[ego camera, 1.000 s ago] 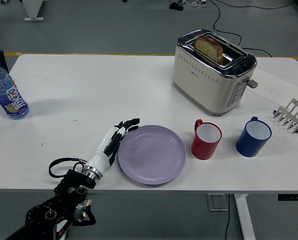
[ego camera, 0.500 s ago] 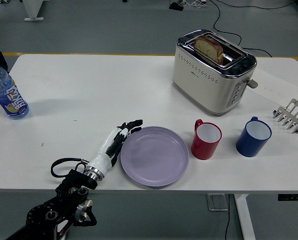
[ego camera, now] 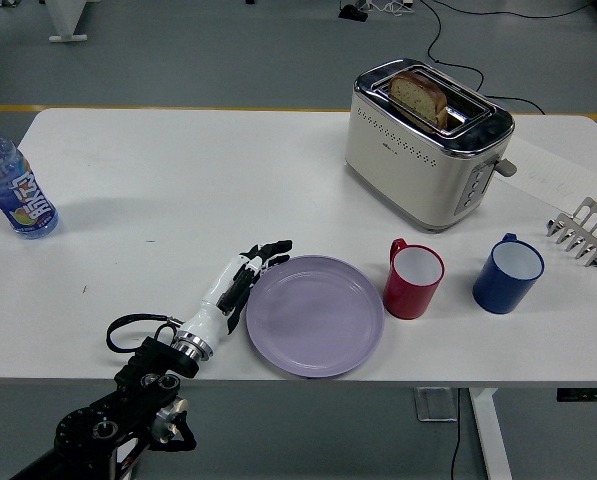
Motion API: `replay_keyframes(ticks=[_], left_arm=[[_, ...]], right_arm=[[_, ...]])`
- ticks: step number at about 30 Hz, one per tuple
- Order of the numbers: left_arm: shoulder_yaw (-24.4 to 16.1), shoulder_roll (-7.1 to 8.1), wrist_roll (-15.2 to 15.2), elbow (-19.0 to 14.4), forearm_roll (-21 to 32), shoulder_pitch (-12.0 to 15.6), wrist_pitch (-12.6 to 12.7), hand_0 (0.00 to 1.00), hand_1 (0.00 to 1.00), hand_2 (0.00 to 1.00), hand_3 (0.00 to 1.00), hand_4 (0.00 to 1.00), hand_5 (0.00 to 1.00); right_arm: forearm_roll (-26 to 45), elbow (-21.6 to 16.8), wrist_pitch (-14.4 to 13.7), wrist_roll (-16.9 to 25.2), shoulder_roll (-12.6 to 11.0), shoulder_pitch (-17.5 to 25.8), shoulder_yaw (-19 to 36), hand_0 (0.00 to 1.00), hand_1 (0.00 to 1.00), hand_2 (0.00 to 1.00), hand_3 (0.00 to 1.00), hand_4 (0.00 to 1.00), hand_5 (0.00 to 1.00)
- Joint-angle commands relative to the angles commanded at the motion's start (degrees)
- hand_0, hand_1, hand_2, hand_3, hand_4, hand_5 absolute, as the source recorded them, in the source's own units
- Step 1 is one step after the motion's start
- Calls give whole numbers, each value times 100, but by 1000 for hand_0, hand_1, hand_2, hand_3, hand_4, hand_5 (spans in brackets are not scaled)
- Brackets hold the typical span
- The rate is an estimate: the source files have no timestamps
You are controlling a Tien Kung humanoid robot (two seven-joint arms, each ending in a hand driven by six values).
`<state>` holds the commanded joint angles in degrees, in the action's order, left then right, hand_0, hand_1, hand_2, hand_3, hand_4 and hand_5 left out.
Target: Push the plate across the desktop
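My left hand (ego camera: 240,285) lay flat on the table (ego camera: 178,180), fingers extended and grasping nothing, touching the purple plate's (ego camera: 315,316) left rim, across the plate from the red mug (ego camera: 413,281).

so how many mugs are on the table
2: a red mug just right of the purple plate, and a blue mug further right, near the toast rack. None seem hidden.

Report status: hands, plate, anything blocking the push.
Left robot hand open, flat against the purple plate left rim. Right not in view. Plate's right edge nearly touching red mug, directly in its path.
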<state>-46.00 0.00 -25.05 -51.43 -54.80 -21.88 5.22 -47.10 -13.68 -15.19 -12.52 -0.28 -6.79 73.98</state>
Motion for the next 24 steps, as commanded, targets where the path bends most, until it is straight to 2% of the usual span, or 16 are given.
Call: replay_keyframes(ticks=[9, 18, 21, 24], left_arm=[[-60, 0, 12, 111, -6, -200, -35, 847, 856, 865, 777, 463, 998], [-452, 0, -2, 333, -25, -523, -108, 847, 855, 865, 775, 463, 998], [-751, 0, 115, 179, -139, -574, -167, 845, 851, 861, 766, 463, 998], [-900, 0, 431, -137, -390, -533, -471, 845, 851, 861, 766, 463, 998]], right_arm=[[-14, -4, 0, -11, 7, 18, 9, 700, 669, 776, 621, 480, 402], [-30, -17, -9, -44, 20, 41, 7, 700, 669, 775, 621, 480, 402], [-45, -22, -13, -55, 20, 52, 21, 700, 669, 775, 621, 480, 403], [-34, -19, -15, -47, 14, 56, 25, 700, 669, 775, 621, 480, 403]])
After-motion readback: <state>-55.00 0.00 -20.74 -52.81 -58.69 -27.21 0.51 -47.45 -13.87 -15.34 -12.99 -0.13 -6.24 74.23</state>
